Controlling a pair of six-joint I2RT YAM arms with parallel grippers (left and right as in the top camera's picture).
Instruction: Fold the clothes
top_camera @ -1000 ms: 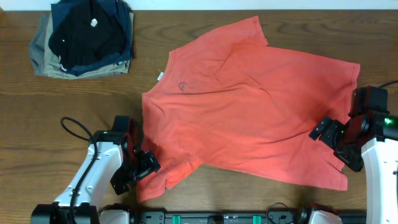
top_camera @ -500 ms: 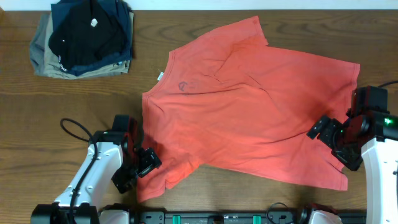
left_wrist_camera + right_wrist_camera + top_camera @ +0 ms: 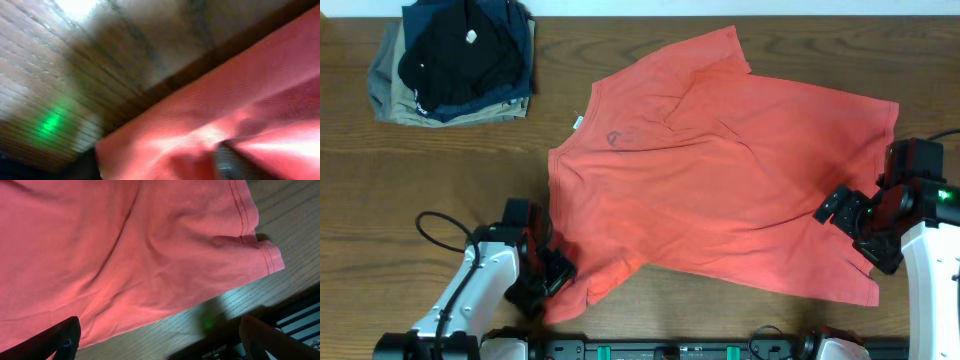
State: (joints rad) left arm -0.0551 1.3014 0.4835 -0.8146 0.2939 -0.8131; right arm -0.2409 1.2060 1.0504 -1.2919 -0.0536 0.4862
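The coral-red T-shirt (image 3: 720, 170) lies spread flat across the middle of the wooden table, a small white tag (image 3: 578, 122) at its left edge; no white lettering shows. My left gripper (image 3: 552, 280) is low over the shirt's front left corner. In the blurred left wrist view red fabric (image 3: 200, 125) bulges between the two dark fingers (image 3: 235, 162), which stand apart. My right gripper (image 3: 860, 235) hovers over the shirt's right part. In the right wrist view it (image 3: 167, 345) is open wide and empty above the shirt's stitched hem (image 3: 240, 215) and bare wood.
A stack of folded black, navy and khaki garments (image 3: 455, 60) sits at the back left corner. A black cable loop (image 3: 440, 205) lies beside the left arm. The table's front edge with a dark rail (image 3: 670, 350) runs in front of both grippers.
My left gripper has slid toward the table's front and lowered onto the shirt's front left corner. The right gripper and the shirt have barely moved.
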